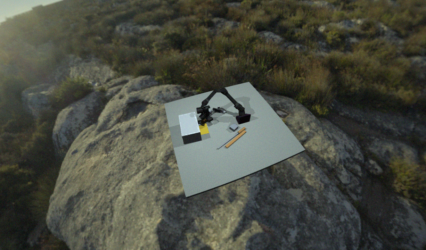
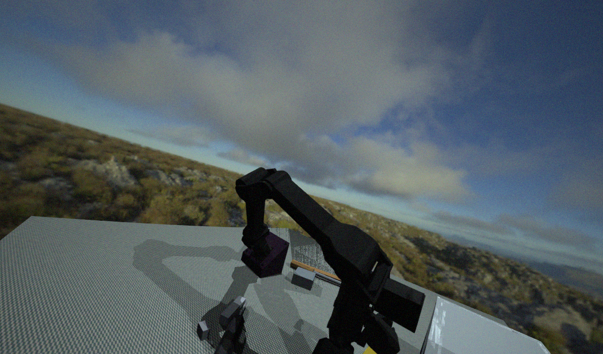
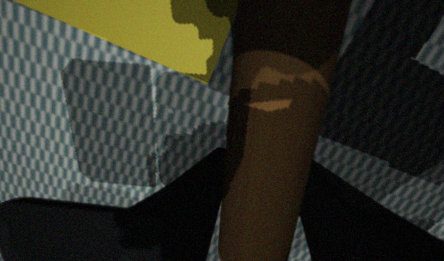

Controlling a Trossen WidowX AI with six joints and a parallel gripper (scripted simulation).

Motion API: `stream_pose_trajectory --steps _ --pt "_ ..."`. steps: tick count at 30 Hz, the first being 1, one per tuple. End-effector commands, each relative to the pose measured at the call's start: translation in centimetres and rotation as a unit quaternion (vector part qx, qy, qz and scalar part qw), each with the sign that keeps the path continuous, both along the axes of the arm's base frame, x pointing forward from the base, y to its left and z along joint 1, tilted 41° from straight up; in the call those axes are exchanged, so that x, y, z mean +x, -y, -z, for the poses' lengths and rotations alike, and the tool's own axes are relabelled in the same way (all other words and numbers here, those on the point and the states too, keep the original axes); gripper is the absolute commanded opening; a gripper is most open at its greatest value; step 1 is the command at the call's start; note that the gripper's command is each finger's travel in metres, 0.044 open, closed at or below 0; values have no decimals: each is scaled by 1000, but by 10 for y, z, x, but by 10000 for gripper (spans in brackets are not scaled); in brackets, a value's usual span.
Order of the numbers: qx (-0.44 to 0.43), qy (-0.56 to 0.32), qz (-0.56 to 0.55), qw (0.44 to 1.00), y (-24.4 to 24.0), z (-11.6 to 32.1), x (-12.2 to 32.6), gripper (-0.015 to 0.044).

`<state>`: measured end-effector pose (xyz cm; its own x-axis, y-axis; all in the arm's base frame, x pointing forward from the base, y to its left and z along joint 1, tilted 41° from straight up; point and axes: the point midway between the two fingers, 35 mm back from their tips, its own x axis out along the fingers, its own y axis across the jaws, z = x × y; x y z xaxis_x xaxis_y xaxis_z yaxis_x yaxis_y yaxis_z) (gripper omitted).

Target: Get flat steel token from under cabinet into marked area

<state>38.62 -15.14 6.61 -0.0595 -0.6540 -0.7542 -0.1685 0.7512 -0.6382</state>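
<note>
Gripping a brown handle, gripper at lower centre of wrist view. Yellow area upper left; cabinet beyond, left of centre in top view. Token unseen, presumably beneath; a skewed pull could wedge it.

The six-joint arm stands toward the far edge of the surface in the top view, its two long links bent into a high peak at the elbow. From there the forearm slopes down to the dark wrist, which hangs nearer the left edge than the base does. The gripper points downward, its jaws closed on a brown handle, one to each side.
</note>
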Motion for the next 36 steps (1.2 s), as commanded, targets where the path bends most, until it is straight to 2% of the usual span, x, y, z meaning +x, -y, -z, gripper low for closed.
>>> stream_pose_trajectory --steps 1,36 --pt "2 -2 -2 1000 -6 7 -2 0" --pt "2 -3 -2 1000 -13 11 -15 0"
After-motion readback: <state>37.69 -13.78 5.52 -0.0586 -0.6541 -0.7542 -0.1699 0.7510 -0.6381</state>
